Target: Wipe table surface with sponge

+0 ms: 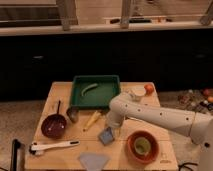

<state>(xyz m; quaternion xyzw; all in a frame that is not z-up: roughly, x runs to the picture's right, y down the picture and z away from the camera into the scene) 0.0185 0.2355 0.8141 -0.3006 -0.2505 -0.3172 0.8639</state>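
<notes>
The table surface (150,117) is a light tan tabletop of wooden planks. The sponge (106,135), a small blue-grey block, lies tilted on the table in front of the green tray. My gripper (111,128) reaches down from the white arm that comes in from the right. It is shut on the sponge's upper right edge and presses it against the table.
A green tray (111,97) at the back holds a green vegetable (89,89). An orange bowl (142,146) stands right of the sponge and a yellow item (91,120) left of it. Also here: dark red bowl (53,126), white brush (52,146), triangular cloth (93,160), orange fruit (149,88).
</notes>
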